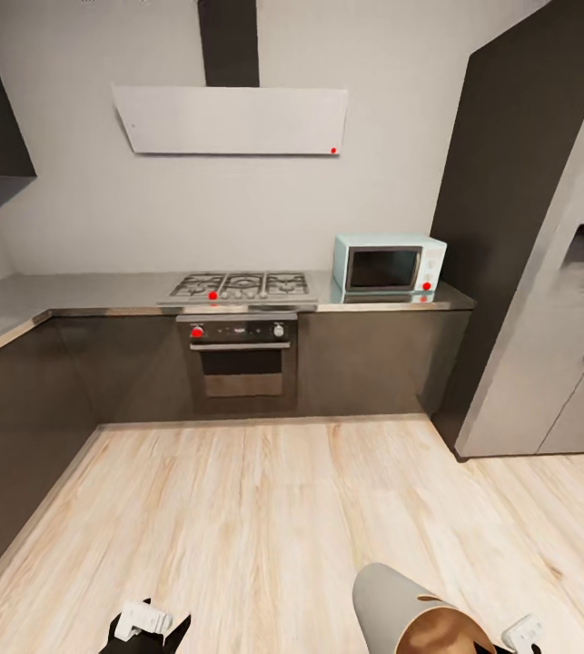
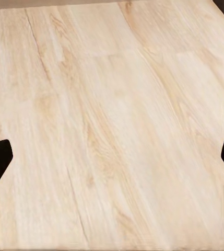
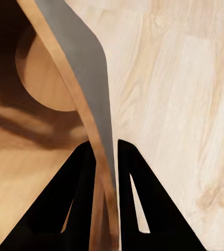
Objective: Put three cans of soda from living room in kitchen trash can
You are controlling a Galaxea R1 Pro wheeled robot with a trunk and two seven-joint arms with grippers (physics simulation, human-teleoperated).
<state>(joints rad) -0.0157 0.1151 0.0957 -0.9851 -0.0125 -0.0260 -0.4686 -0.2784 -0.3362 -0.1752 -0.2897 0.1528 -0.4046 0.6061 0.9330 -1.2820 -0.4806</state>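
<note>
I am in the kitchen. The tash can (image 1: 399, 599), pale grey outside and orange-brown inside, hangs tilted low at the right of the head view, its mouth toward me. My right gripper (image 3: 105, 149) is shut on its rim, one finger inside the wall and one outside (image 3: 85, 68). Its white wrist (image 1: 522, 633) shows beside the bin. The bin's round bottom (image 3: 41, 78) is bare. My left gripper (image 2: 112, 157) hangs open over the wood floor, holding nothing, and its wrist (image 1: 144, 622) sits at the lower left. The cans of soda are out of view.
Dark grey cabinets (image 1: 364, 359) run along the far wall and the left side, with an oven (image 1: 242, 359) under a gas hob (image 1: 240, 287) and a pale blue microwave (image 1: 389, 263) on the counter. A steel fridge (image 1: 555, 363) stands at right. Pale wood floor (image 1: 264, 518) lies between.
</note>
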